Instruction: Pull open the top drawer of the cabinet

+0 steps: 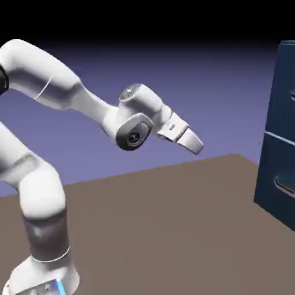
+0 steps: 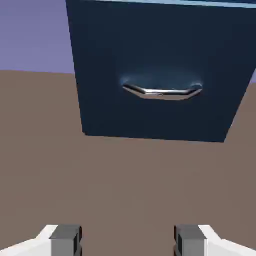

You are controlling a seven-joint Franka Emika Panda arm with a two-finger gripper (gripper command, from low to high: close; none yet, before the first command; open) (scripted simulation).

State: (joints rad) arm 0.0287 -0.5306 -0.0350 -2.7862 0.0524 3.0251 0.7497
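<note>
The dark navy cabinet (image 1: 275, 167) stands at the exterior view's right edge, partly cut off. Its top drawer (image 1: 283, 86) is the panel above the pale seam (image 1: 279, 137); the front looks flush. My gripper (image 1: 197, 145) hangs in the air well to the left of the cabinet, tilted down toward it. In the hand view my gripper (image 2: 127, 242) is open with nothing between its fingertips (image 2: 65, 239). That view shows only the lower drawer panel (image 2: 160, 60) with its pale bar handle (image 2: 162, 92), far ahead. The top drawer is out of the hand view, above the seam.
A brown table (image 1: 173, 224) stretches between the arm's base and the cabinet. The lower drawer's handle (image 1: 285, 187) shows near the exterior view's right edge. A blue-violet backdrop lies behind.
</note>
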